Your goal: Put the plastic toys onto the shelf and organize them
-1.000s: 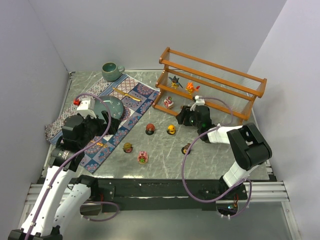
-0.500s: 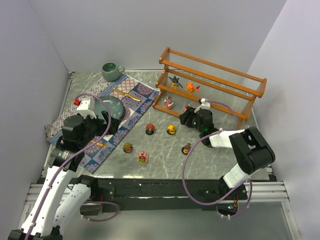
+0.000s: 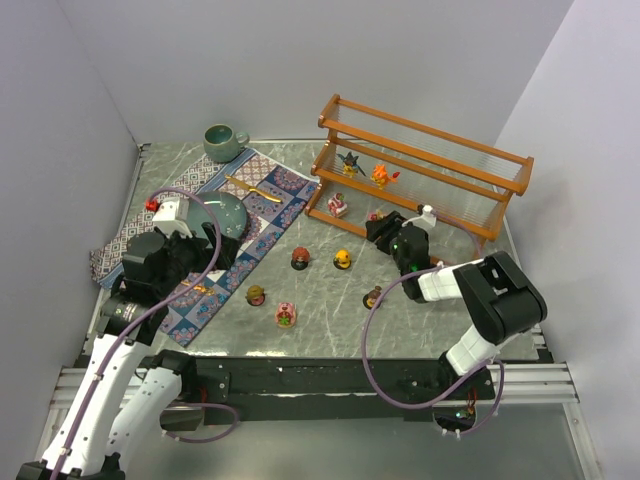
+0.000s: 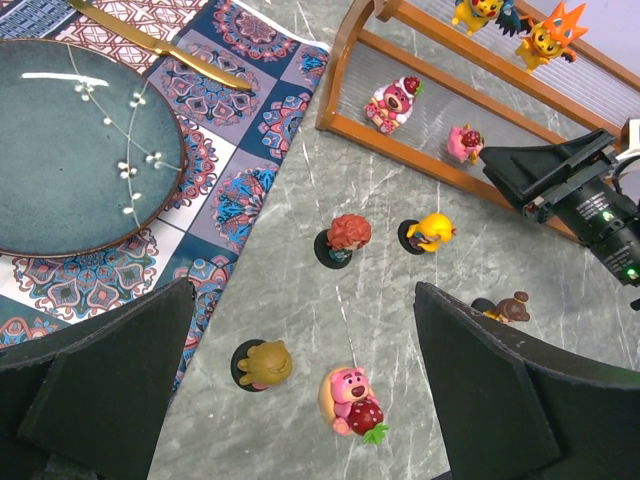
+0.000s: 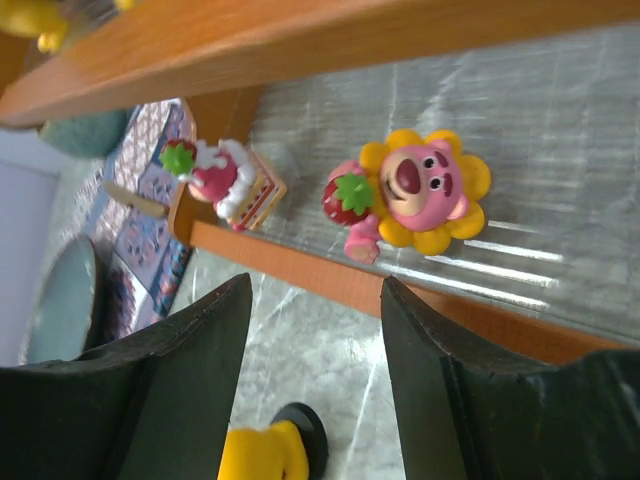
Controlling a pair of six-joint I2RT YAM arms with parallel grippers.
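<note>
The shelf (image 3: 432, 172) stands at the back right. It holds a dark spiky toy (image 3: 349, 160), an orange toy (image 3: 381, 176), a pink cake toy (image 3: 338, 206) and a pink flower bear (image 5: 425, 190) on the bottom tier. On the table lie a red-haired toy (image 3: 299, 258), a yellow toy (image 3: 343, 259), a tan bear (image 3: 255, 295), a pink strawberry bear (image 3: 286, 314) and a dark brown toy (image 3: 373, 297). My right gripper (image 3: 378, 232) is open and empty just in front of the bottom tier. My left gripper (image 4: 305, 290) is open and empty above the mat's edge.
A patterned cloth mat (image 3: 262, 215) carries a teal plate (image 4: 70, 150) and a gold knife (image 4: 160, 45). A green mug (image 3: 222, 142) stands at the back left. Grey walls close the left, back and right sides.
My right arm has swung its wrist to the right and drawn back a little from the shelf front. The left arm and the toys on the table have not moved.
</note>
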